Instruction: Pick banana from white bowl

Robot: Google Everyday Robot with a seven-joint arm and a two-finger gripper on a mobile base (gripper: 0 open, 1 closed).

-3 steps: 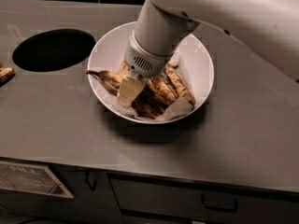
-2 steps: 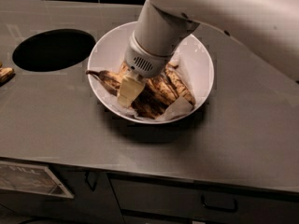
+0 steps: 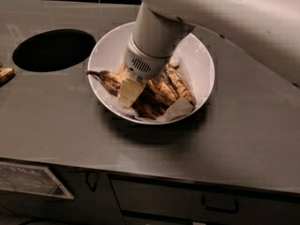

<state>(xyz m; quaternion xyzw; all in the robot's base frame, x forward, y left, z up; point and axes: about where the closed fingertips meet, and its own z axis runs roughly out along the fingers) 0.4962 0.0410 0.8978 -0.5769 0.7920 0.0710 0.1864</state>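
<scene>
The white bowl (image 3: pixel 199 60) sits on the grey counter, lined with crumpled white paper (image 3: pixel 176 110) and holding several overripe bananas. The banana (image 3: pixel 108 80) is dark brown, and its thin dark stem points left over the bowl's rim. Shorter, yellower bananas (image 3: pixel 180 87) lie to the right. My gripper (image 3: pixel 129 95) reaches down into the bowl from the upper right. Its pale tip rests among the bananas, just right of the dark banana. The wrist hides the middle of the pile.
A round dark hole (image 3: pixel 54 49) is cut into the counter left of the bowl. Another banana (image 3: pixel 5 74) lies at the far left edge. Below the counter's front edge are drawers with handles (image 3: pixel 219 204) and a sign (image 3: pixel 30 179).
</scene>
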